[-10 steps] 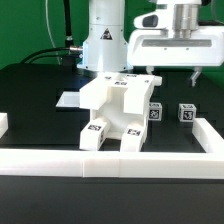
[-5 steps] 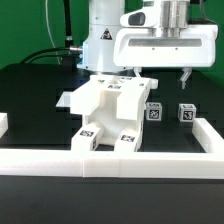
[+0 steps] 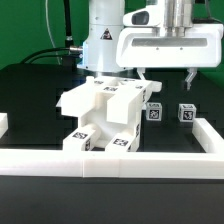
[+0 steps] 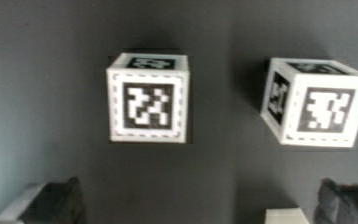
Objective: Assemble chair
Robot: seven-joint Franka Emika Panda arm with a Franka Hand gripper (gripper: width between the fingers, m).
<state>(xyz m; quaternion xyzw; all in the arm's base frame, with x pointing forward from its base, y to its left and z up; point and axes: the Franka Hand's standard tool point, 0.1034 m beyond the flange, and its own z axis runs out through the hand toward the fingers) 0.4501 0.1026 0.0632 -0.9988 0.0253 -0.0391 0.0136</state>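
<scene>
Wrist vertical, my gripper point(image 3: 165, 78) pointing straight down, beside the chair point(image 3: 100, 118), to the exterior view's right of it. Fingers point(image 3: 190, 76) spread wide, gripping nothing. Chair: glossy white plastic, blocky, slotted, tagged, resting on the matte black table point(image 3: 30, 90). Beside the chair, beneath me: near block point(image 4: 153, 100) and far block point(image 4: 322, 103), small white tagged cubes standing apart.
</scene>
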